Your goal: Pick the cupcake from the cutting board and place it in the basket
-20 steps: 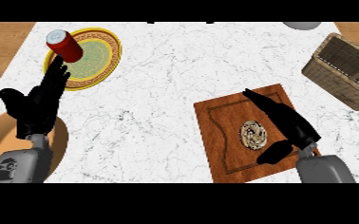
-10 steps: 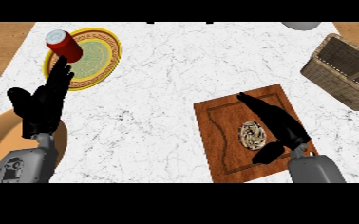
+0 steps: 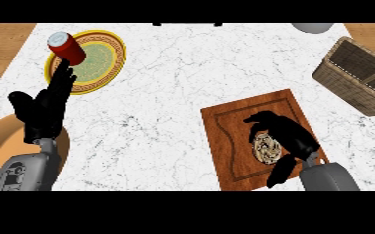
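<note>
A cupcake [image 3: 264, 147] with a pale swirled top sits on the wooden cutting board [image 3: 230, 129] at the lower right. My right hand [image 3: 291, 136] hovers right over it, fingers bent down along its far and right side and the thumb low beside it; part of the cupcake is hidden under the palm. The fingers are not closed round it. The wicker basket [image 3: 353, 75] stands at the right edge, beyond the board. My left hand [image 3: 42, 106] rests open at the left edge, fingers pointing up.
A yellow-rimmed plate [image 3: 99, 64] lies at the upper left with a red can [image 3: 67, 47] on its left rim, close to my left fingertips. A grey bowl [image 3: 313, 27] peeks in at the top right. White marble counter [image 3: 183, 79] spreads between plate and board.
My right hand has drawn back toward me and left, and its fingers have bent down over the cupcake. The left hand drifted slightly right.
</note>
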Controlling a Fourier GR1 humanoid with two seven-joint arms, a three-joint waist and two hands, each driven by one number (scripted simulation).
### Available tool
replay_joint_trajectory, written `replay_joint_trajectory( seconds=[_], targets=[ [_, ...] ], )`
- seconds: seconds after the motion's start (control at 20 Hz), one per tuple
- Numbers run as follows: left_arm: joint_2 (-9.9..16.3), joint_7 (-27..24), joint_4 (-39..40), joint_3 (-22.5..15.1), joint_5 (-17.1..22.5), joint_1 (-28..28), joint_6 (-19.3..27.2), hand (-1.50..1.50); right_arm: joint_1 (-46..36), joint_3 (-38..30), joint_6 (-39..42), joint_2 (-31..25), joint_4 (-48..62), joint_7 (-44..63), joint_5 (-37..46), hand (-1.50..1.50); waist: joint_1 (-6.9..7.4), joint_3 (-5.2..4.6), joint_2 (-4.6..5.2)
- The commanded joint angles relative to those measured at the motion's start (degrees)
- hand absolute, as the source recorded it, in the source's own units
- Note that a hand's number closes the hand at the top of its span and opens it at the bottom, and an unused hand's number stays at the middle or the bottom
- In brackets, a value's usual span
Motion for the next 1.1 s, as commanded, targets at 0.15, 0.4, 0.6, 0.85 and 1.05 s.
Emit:
replay_joint_trajectory(
  seconds=[0.15, 0.4, 0.6, 0.85, 1.05],
  targets=[
    [-0.03, 2.15, -3.75, -0.36, -0.46, 1.47, -0.08, 0.00, -0.51, 0.00, -0.40, 1.54, 4.73, -2.74, 0.22, 1.50, 0.36, 0.71, 0.59],
    [0.52, 2.54, -1.50, 0.94, 0.39, -1.28, -0.29, 0.00, 1.48, -0.82, -2.24, 1.54, 7.71, -6.79, -0.72, 1.50, 0.23, 0.72, 0.69],
    [-0.32, 2.51, -4.12, -0.92, -0.35, 0.47, -0.46, 0.00, -1.32, -4.38, -8.49, 13.88, 3.66, 18.78, -3.09, 1.50, 0.74, 0.71, 0.54],
    [0.92, 1.99, -2.58, 0.50, 1.13, 1.56, -2.21, 0.00, 1.35, -2.63, -22.80, 14.13, -1.78, 28.53, -11.82, 1.50, 0.79, 0.78, 0.43],
    [-0.39, 2.48, -1.38, -0.26, -0.46, -0.85, 0.00, 0.00, -4.00, 4.06, -35.44, 14.26, -6.89, 32.39, -18.25, 1.50, 0.83, 0.77, 0.50]
  ],
)
